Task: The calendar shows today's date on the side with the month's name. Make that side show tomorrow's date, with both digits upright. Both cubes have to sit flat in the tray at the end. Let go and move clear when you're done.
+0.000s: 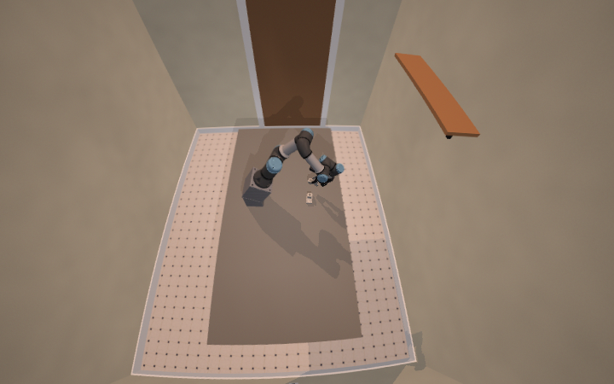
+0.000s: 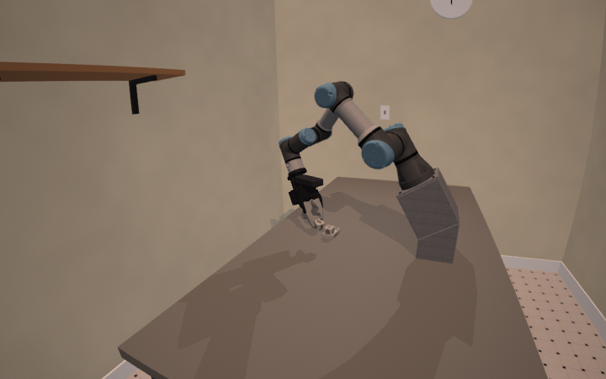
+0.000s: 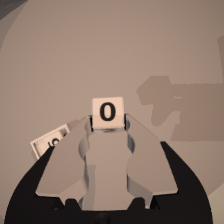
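My gripper is shut on a white cube, which sits between the fingertips. A black 0 shows on its face toward the wrist camera. The small pale tray is on the table beside the held cube. The other cube is in the tray; the wrist view shows a 6 or 9 on it, partly covered by the left finger. The month's name and the full date cannot be read. How far the held cube is above the table is unclear.
The arm's grey pedestal stands on the table, away from the tray. An orange shelf is on the wall. Arm shadows fall across the table.
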`<state>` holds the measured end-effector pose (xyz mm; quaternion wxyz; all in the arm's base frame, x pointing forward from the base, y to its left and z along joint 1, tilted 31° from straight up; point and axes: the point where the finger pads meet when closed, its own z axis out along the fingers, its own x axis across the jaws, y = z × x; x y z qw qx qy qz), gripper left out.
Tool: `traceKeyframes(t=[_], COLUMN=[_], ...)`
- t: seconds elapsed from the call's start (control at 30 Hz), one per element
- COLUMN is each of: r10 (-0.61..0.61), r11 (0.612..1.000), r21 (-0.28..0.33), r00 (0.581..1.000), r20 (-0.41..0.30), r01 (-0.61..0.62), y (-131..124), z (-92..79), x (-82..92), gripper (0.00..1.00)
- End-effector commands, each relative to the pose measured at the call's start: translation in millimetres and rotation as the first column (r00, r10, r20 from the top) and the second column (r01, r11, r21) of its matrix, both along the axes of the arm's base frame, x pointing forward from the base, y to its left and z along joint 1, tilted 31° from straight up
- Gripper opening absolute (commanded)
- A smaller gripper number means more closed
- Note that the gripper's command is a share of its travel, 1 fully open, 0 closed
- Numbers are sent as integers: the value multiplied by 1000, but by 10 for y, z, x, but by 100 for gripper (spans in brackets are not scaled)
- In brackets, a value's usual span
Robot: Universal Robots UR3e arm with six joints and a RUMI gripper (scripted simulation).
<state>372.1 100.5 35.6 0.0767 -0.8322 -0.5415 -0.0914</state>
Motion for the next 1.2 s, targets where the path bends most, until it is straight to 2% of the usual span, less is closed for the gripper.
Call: traceKeyframes(t=[0.0, 0.57, 1.17], r10=[3, 21, 55], r11=[1000, 999, 996], r21=[3, 31, 81], r00=[1000, 997, 983], r20=[-5, -68, -173], r01=[-3, -19, -42], y=[1, -6, -8], z=[8, 7, 5], x=[3, 25, 33], gripper=[11, 11, 11])
